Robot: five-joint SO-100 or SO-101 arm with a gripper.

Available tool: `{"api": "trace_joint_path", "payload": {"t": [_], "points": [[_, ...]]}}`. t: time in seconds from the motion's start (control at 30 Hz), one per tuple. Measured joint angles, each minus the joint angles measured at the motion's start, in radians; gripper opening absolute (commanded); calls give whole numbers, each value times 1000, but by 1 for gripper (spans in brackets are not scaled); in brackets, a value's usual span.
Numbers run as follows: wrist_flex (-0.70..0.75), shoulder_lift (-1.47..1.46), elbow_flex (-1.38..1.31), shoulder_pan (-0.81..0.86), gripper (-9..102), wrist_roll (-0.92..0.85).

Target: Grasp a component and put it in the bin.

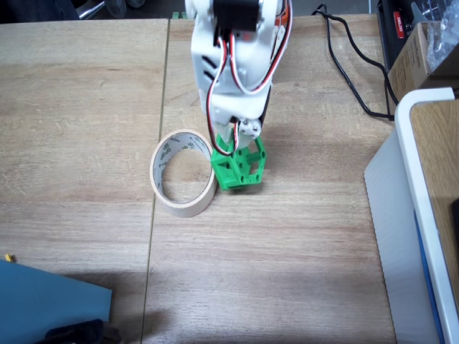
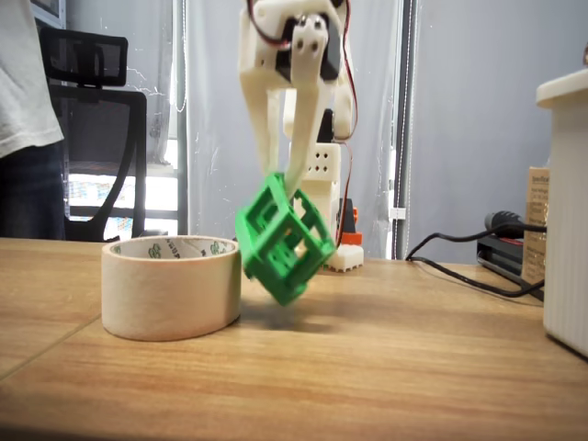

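Observation:
The component [image 1: 240,170] is a bright green open-sided block with round holes. It hangs tilted just above the wooden table [image 1: 287,272], right beside the bin. In a fixed view the component [image 2: 283,241] is clearly lifted off the table. My white gripper [image 2: 283,184] comes down from above and is shut on the component's top edge; from above, the gripper [image 1: 231,142] sits over the block's far side. The bin [image 1: 183,183] is a cream ring of masking tape lying flat, seen side-on as the bin [image 2: 170,285], with the block next to its right rim.
A large white-edged box [image 1: 423,215] stands at the right. Black cables [image 1: 351,64] run across the back right. A blue object [image 1: 50,301] lies at the front left corner. A person's clothing [image 2: 23,83] shows at the left behind the table.

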Motion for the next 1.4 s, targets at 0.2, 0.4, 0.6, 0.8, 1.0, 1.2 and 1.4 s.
{"api": "trace_joint_path", "payload": {"t": [0.2, 0.4, 0.6, 0.8, 1.0, 1.2, 1.4], "points": [[3, 86, 0, -35, 0, 0], [5, 164, 0, -28, 0, 0], [5, 202, 0, -29, 0, 0], [5, 207, 0, 63, 0, -3], [5, 207, 0, 178, 0, 0], [5, 207, -18, 236, 0, 0], [5, 160, -158, 295, 0, -2]]}}
